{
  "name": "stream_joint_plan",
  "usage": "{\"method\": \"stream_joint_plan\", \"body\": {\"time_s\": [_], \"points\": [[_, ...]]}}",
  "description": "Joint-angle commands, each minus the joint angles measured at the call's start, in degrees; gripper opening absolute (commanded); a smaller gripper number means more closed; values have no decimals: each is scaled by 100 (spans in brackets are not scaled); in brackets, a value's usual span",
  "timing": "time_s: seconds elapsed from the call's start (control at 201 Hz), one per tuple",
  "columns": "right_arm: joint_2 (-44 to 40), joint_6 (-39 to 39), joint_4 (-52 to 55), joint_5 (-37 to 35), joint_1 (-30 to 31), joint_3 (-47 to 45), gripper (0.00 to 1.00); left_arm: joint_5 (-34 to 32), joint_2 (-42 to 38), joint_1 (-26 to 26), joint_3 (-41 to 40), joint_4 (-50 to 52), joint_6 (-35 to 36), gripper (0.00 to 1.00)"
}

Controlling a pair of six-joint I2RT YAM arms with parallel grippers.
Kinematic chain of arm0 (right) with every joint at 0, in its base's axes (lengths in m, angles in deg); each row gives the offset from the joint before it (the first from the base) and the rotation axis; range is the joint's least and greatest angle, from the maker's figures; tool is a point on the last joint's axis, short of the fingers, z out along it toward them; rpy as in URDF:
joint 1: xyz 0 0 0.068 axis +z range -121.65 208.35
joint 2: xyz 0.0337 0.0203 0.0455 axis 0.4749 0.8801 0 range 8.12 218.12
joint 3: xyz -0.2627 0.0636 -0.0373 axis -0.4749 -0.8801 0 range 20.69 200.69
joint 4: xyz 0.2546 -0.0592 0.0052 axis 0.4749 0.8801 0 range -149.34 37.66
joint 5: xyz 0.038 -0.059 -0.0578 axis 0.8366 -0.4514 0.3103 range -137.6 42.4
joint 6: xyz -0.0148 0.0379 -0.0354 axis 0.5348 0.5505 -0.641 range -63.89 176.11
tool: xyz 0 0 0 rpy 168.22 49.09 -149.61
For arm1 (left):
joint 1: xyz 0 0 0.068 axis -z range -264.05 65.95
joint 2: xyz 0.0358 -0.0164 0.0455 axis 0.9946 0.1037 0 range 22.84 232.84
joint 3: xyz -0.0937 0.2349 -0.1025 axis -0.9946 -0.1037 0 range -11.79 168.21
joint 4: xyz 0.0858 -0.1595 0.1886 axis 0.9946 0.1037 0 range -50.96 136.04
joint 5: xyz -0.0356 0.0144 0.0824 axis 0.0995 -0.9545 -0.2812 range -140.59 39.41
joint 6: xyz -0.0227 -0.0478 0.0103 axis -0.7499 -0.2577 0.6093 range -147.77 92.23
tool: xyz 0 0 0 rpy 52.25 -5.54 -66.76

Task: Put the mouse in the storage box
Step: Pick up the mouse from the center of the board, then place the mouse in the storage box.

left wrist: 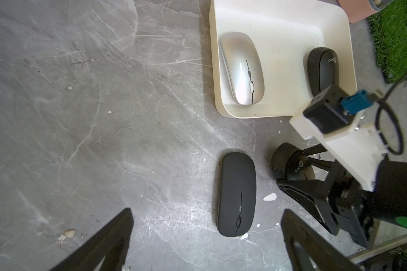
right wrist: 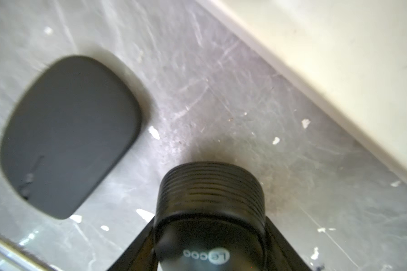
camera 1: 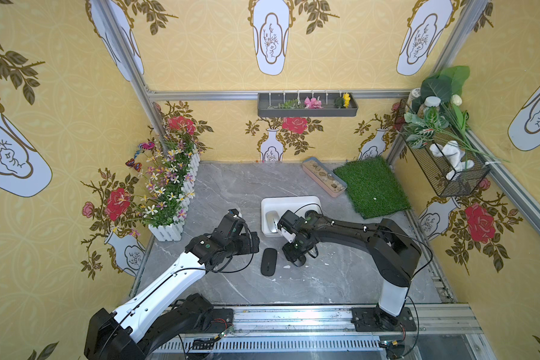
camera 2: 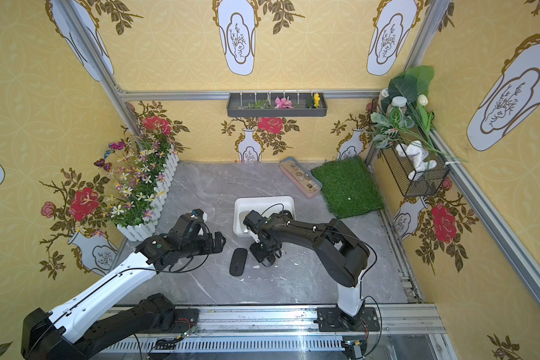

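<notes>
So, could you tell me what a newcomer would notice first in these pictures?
The right pincer is shut on a ridged black mouse just outside the white storage box. A silver mouse lies inside it, and a flat black mouse lies loose on the grey table nearby.

Black-jointed left arm (camera 1: pixel 169 277) and right arm (camera 1: pixel 349 229) wear white shells, thin black cables, green dots.

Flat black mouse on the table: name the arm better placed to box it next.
Left. Its open left hand hangs free just beside the flat black mouse, while the right hand is shut on the ribbed black mouse.
</notes>
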State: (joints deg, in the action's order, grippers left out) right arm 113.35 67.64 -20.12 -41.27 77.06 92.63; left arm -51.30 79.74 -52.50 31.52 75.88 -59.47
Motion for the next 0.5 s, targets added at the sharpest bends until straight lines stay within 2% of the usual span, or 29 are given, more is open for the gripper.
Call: {"method": "stream_joint_plan", "body": {"time_s": [0.0, 0.09, 0.184, 0.363, 0.493], "points": [[-185, 177, 247, 154, -205, 614, 58, -114, 44, 0, 68, -49, -20, 100], [-53, 585, 481, 449, -709, 1353, 55, -91, 131, 0, 134, -111, -4, 100], [548, 868, 966, 502, -1141, 2248, 53, -66, 311, 0, 263, -159, 33, 100], [1951, 825, 2055, -95, -1245, 3885, 55, -90, 597, 9, 467, -126, 99, 100], [2249, 1147, 2184, -509, -1250, 4115, 53, -218, 512, 9, 457, -3, 70, 100]]}}
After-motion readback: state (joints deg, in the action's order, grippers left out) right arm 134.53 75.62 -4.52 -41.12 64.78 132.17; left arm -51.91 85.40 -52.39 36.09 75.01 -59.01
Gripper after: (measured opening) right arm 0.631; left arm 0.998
